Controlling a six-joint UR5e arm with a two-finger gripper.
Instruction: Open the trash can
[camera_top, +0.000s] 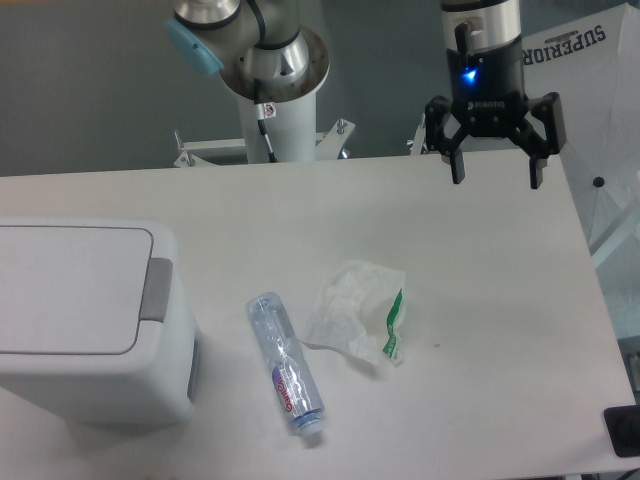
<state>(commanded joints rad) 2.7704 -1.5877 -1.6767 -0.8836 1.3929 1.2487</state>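
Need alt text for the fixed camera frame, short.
A white trash can with its lid shut sits at the table's left edge, while the open gripper hangs far off at upper right. A clear bottle and crumpled plastic bag lie between.

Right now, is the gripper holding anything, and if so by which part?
Nothing is held. The gripper is open and empty, up over the table's far edge, away from the trash can.

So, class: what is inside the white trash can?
Nothing inside shows. The trash can has its flat lid shut, covering the whole interior; only the grey push tab is visible at the lid's edge.
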